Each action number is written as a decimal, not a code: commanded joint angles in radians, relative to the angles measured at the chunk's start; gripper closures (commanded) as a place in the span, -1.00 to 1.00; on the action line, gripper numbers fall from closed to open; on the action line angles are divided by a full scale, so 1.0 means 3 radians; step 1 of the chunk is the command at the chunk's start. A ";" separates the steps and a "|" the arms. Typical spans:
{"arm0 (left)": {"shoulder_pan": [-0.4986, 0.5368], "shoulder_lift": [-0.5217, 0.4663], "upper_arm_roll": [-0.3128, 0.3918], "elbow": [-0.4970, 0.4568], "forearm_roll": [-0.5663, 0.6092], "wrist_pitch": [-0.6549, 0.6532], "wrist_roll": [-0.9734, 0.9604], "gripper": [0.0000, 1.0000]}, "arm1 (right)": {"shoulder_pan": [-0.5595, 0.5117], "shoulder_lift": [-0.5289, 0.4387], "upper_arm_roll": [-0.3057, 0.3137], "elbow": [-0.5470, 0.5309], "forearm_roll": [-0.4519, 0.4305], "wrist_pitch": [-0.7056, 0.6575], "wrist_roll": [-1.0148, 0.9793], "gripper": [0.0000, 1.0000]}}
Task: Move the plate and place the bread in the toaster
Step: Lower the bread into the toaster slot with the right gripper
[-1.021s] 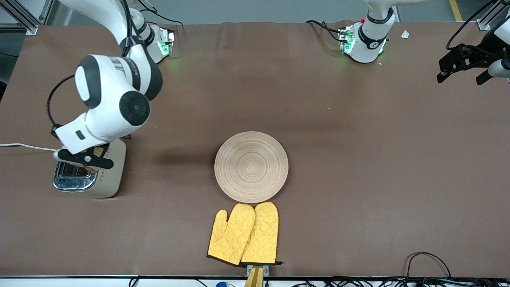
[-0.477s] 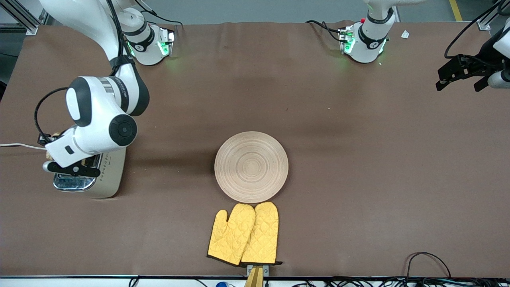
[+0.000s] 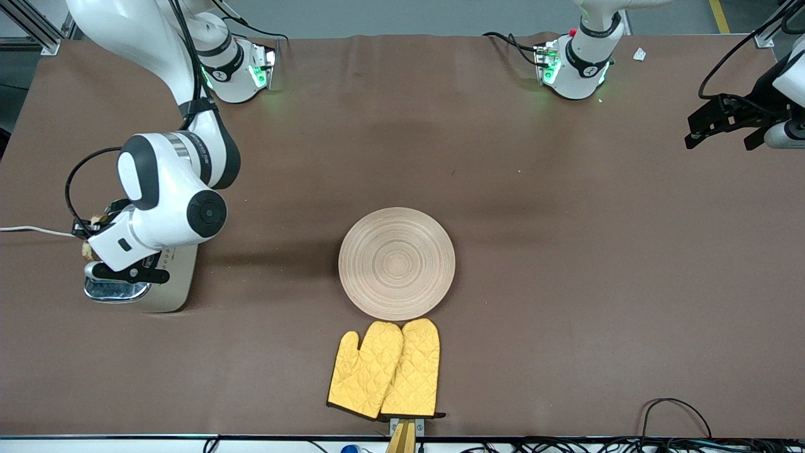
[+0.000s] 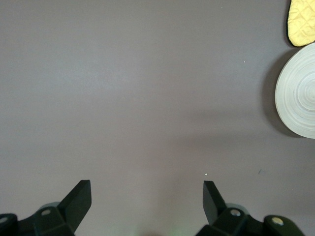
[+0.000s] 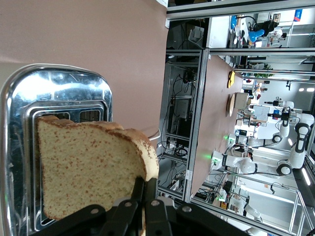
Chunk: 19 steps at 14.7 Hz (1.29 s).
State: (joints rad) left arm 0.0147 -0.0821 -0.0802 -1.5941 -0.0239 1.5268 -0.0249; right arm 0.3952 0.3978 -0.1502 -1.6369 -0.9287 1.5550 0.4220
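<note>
The beige toaster (image 3: 177, 284) with a chrome top (image 5: 59, 83) stands at the right arm's end of the table. My right gripper (image 5: 146, 184) is shut on one edge of the bread (image 5: 88, 167) and holds the slice upright just over the toaster's slots. In the front view the gripper (image 3: 94, 246) is mostly hidden under its wrist, and only a bit of bread (image 3: 88, 250) shows. The pale wooden plate (image 3: 396, 263) lies mid-table and also shows in the left wrist view (image 4: 298, 96). My left gripper (image 3: 723, 123) is open and empty (image 4: 146, 194), waiting high over the left arm's end of the table.
Two yellow oven mitts (image 3: 385, 369) lie side by side, nearer the front camera than the plate and almost touching it. The toaster's white cord (image 3: 38, 231) runs off the table's end. Cables lie along the front edge (image 3: 676, 415).
My right wrist has shifted over the toaster toward the table's end, then back a little, still holding the bread. My left gripper has drifted slightly.
</note>
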 commanded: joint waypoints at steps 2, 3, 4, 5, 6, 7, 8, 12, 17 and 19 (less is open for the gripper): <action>-0.0003 0.0125 -0.0004 0.0154 0.0008 -0.0002 -0.0029 -1.00 | -0.0060 -0.0058 0.0041 -0.0061 -0.0095 0.0022 -0.0011 0.96; -0.0003 0.0166 -0.0004 0.0215 0.0003 -0.0012 -0.0035 -1.00 | -0.0065 -0.0058 0.0041 -0.0061 -0.0095 0.0017 -0.0006 0.96; -0.0003 0.0171 -0.0004 0.0216 0.0003 -0.0012 -0.0040 -1.00 | -0.0065 -0.0058 0.0041 -0.0061 -0.0090 0.0007 -0.0011 0.96; -0.0003 0.0171 -0.0004 0.0221 0.0003 -0.0012 -0.0040 -1.00 | -0.0065 -0.0058 0.0041 -0.0071 -0.0090 0.0007 -0.0006 0.96; 0.0002 0.0171 -0.0004 0.0221 0.0003 -0.0012 -0.0040 -1.00 | -0.0065 -0.0058 0.0041 -0.0091 -0.0090 0.0012 -0.0006 0.96; 0.0002 0.0171 -0.0004 0.0221 0.0008 -0.0012 -0.0040 -1.00 | -0.0065 -0.0058 0.0041 -0.0102 -0.0090 0.0012 -0.0006 0.96; 0.0002 0.0171 -0.0004 0.0221 0.0008 -0.0012 -0.0040 -1.00 | -0.0065 -0.0058 0.0041 -0.0117 -0.0090 0.0017 -0.0006 0.96; -0.0003 0.0161 -0.0009 0.0221 0.0136 -0.0032 -0.0040 -1.00 | -0.0065 -0.0058 0.0041 -0.0219 -0.0095 0.0052 0.0000 0.96; -0.0003 0.0161 -0.0009 0.0226 0.0141 -0.0032 -0.0045 -1.00 | -0.0090 0.0029 0.0041 -0.0230 -0.0090 0.0170 0.0010 0.94; -0.0003 0.0166 -0.0014 0.0226 0.0141 -0.0032 -0.0045 -1.00 | -0.0116 0.0100 0.0046 -0.0245 -0.0075 0.0226 0.0035 0.92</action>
State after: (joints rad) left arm 0.0146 -0.0378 -0.0799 -1.5458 0.0002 1.5289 -0.0249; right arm 0.3831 0.4120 -0.1502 -1.6982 -0.9295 1.6036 0.4222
